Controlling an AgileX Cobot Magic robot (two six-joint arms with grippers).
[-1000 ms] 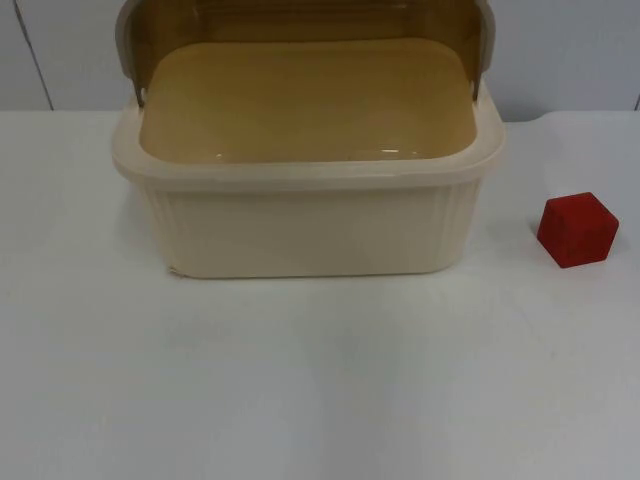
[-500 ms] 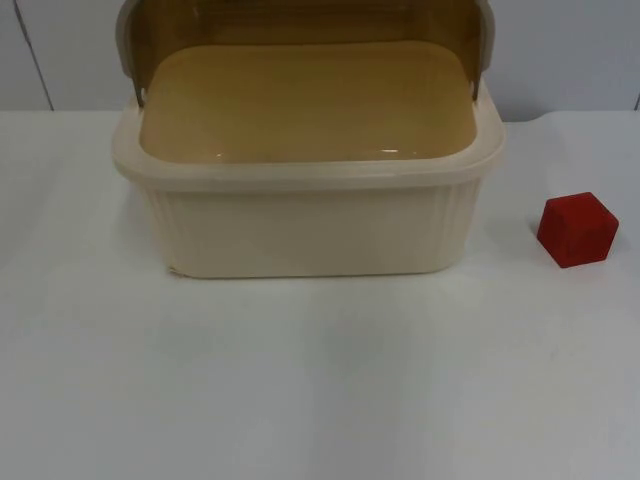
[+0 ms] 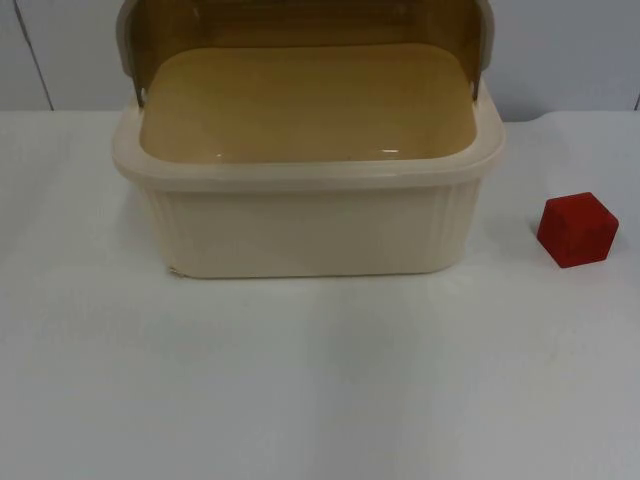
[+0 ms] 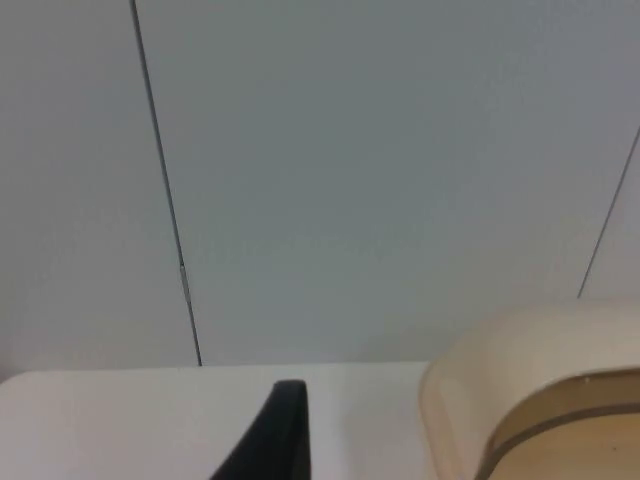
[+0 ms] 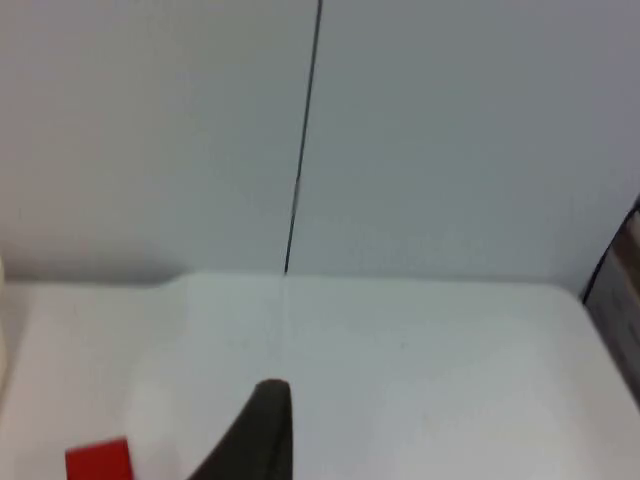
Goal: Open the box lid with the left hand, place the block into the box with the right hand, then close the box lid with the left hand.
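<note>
Top view has the cream box [image 3: 305,225] sitting toward the back of the white table [image 3: 320,380], right up near the grey partition wall [image 3: 570,50]. Its brownish see-through lid [image 3: 300,25] is already swung up and back, standing behind the opening, so the inside of the box is open to view. The red block [image 3: 577,229] sits on the table off to my right side of the box, near it but not touching, flat on the surface with one corner turned toward the camera.

My left gripper [image 4: 270,440] is back from the box, out of the top view, facing the wall; the box's rounded corner [image 4: 530,400] and a strip of the brown lid edge show in its wrist view. One black fingertip is all I get of it, so I can't tell how those fingers are set.

My right gripper [image 5: 255,435] is out of the top view too, still away from the red block [image 5: 98,462], which lies ahead and to the left in its wrist view. Same deal there, can't tell the finger spread.
</note>
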